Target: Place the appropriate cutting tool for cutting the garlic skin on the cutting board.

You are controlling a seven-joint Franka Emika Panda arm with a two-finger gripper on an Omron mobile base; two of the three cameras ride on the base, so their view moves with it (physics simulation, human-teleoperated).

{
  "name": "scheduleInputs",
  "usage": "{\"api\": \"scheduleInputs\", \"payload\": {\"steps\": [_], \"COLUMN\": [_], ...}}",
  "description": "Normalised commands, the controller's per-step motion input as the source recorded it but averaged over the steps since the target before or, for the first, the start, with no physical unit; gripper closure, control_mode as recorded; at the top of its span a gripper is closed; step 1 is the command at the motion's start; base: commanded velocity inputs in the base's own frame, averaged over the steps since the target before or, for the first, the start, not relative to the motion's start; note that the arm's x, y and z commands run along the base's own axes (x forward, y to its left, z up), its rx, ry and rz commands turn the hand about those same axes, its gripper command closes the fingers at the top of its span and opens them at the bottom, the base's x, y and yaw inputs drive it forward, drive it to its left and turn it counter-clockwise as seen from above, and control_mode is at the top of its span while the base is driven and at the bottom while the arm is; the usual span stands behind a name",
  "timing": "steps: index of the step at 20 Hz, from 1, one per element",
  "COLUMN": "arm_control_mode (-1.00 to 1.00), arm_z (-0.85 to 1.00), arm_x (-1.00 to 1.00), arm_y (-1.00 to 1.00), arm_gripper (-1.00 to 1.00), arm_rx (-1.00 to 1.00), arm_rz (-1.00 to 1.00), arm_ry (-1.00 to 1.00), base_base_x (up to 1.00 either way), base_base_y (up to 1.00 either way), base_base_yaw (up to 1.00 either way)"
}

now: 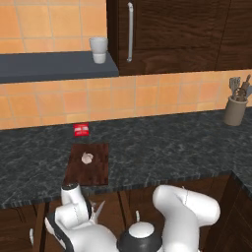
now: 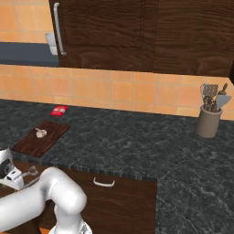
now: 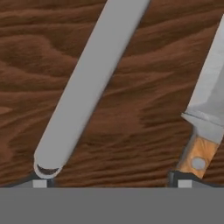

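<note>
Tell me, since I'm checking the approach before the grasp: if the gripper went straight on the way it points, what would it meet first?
Probably the dark wooden surface straight ahead of the gripper, in the gap between the grey handle and the knife. Depth is unclear; either could brush a fingertip first.

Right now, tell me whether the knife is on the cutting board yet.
Not on it. The cutting board carries the garlic, no knife; the knife lies beside the open gripper.
</note>
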Motion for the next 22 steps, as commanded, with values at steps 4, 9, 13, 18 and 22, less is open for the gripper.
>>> {"api": "scheduleInputs", "payload": {"steps": [4, 9, 13, 18, 22], "arm_control_mode": [-1.00, -1.00, -1.00, -1.00, -1.00], "arm_z": [-0.48, -0.08, 0.01, 0.00, 0.03], "arm_x": [-0.41, -0.38, -0.78, -0.30, -0.16], "arm_y": [-0.14, -0.11, -0.27, -0.40, -0.31], "arm_gripper": [-1.00, -1.00, -1.00, -1.00, -1.00], "arm_rx": [-0.01, 0.00, 0.00, -0.01, 0.00], "arm_rz": [0.00, 0.00, 0.00, -0.04, -0.05], "arm_ry": [0.04, 0.00, -0.05, -0.06, -0.07], "base_base_x": [0.00, 0.00, 0.00, 0.00, 0.00], "base_base_y": [0.00, 0.00, 0.00, 0.00, 0.00], "base_base_yaw": [0.00, 0.00, 0.00, 0.00, 0.00]}}
